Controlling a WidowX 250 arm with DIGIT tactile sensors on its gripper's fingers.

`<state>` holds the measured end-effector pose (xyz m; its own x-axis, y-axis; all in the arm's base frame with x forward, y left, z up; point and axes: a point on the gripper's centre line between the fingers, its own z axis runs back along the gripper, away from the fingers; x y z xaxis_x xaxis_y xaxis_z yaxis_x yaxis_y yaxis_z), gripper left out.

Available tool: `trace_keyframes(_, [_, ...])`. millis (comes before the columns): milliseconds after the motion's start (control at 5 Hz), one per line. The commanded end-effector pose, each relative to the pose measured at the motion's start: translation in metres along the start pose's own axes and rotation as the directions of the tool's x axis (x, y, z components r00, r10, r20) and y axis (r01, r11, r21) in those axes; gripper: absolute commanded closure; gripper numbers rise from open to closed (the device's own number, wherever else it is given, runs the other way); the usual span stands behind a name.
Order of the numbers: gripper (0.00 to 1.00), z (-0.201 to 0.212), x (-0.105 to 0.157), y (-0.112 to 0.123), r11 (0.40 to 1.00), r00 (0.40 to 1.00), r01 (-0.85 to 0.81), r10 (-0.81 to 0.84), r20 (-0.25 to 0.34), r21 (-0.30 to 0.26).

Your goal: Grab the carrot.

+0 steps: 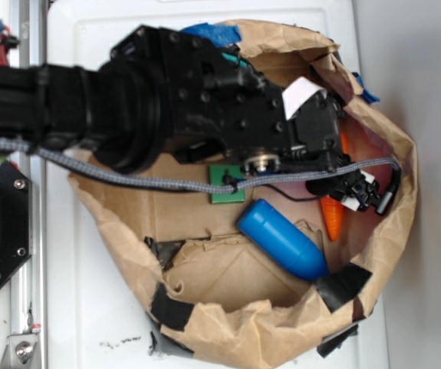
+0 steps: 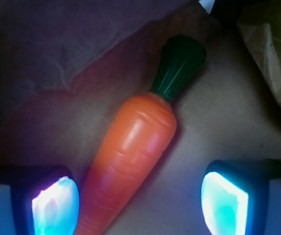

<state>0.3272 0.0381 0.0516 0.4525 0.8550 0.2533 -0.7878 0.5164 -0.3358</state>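
Approach pretty much done: my gripper (image 2: 140, 200) wide open, straddling carrot (image 2: 130, 152) tip. Not gripped yet tbh. Left: squeeze shut, lift out of paper bag (image 1: 228, 323).

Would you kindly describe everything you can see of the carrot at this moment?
The carrot is a glossy orange toy, plastic by its look, with shallow grooves and a dark green ridged stem cap. It lies flat and diagonal on brown paper inside the paper bag. In the wrist view its tapered end sits between the open jaws of the gripper, nearer one finger, contact unclear. From the exterior view the arm hides most of it.
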Motion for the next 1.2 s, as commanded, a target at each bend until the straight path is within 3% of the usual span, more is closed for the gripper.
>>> trace_keyframes(0, [0.00,0.006,0.004,-0.005,1.000,1.000,0.011,-0.010,0.016,-0.029])
trace_keyframes(1000, [0.00,0.001,0.001,-0.011,0.999,0.998,0.051,-0.051,0.032,-0.006])
